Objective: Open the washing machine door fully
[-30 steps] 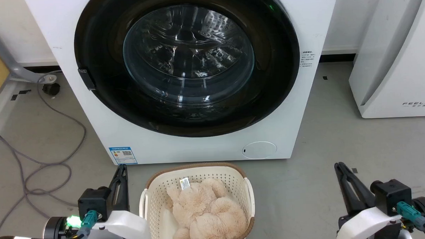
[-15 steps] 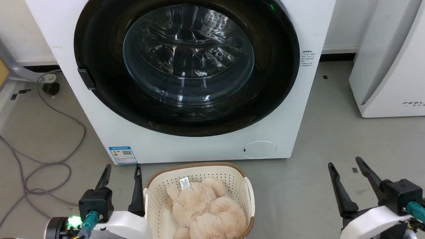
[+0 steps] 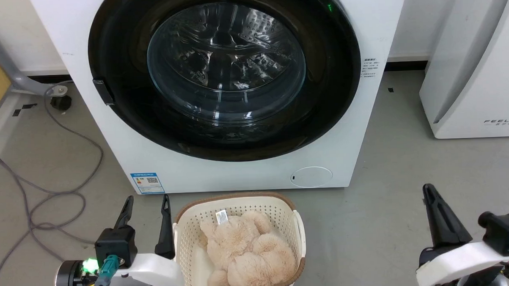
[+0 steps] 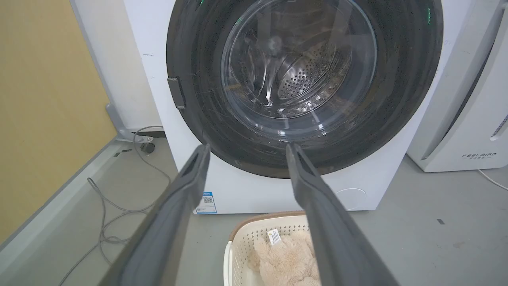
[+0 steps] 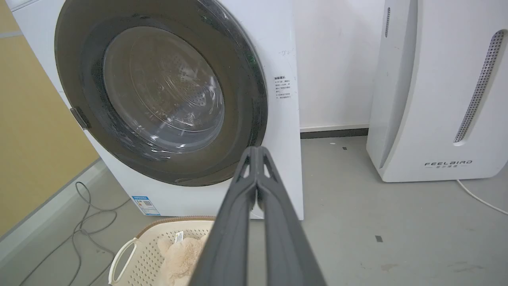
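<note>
Left gripper (image 3: 147, 198) is hovering wide, right gripper (image 3: 428, 188) pinched closed, both empty, well apart from door (image 3: 226, 76). Door is sitting flush on washer (image 3: 238, 177); nothing done yet.

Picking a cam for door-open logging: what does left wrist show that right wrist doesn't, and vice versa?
Left wrist: the left claw, open, and the round cap low on the washing machine.
Right wrist: the right claw, shut, and the printed label right of the door.
Both: the washing machine door, shut; the basket holding a plush toy; the FEELBIRD appliance.
</note>
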### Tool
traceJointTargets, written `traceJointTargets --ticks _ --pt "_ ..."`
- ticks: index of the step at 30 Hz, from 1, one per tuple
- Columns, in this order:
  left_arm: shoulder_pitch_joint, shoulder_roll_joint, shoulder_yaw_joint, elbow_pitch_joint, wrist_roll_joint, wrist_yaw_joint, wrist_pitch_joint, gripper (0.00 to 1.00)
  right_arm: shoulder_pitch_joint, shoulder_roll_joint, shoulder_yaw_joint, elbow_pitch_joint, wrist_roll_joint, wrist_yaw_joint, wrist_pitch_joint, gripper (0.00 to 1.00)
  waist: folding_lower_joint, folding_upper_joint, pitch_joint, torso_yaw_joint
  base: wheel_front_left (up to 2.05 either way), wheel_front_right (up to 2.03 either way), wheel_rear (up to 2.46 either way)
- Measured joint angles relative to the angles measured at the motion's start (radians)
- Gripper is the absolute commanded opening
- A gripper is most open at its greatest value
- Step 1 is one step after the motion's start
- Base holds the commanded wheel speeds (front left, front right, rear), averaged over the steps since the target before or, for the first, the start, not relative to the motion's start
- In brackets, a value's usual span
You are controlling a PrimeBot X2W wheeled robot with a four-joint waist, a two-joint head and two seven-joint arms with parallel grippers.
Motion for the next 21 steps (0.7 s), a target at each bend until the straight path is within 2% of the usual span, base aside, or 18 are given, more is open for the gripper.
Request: traceJointTargets --ticks 14,21 --pt "-0.007 0.0 -0.007 0.004 -0.008 0.013 -0.027 1.0 -0.108 0.0 -0.051 0.081 0.275 0.0 -0.027 0.0 0.0 0.0 0.031 0.004 0.0 0.0 0.0" --pt "-0.03 0.0 -0.012 0.002 -0.009 0.022 -0.044 1.0 -0.212 -0.012 -0.08 0.148 0.421 0.0 0.001 0.0 0.0 0.0 0.063 0.009 0.0 0.0 0.0"
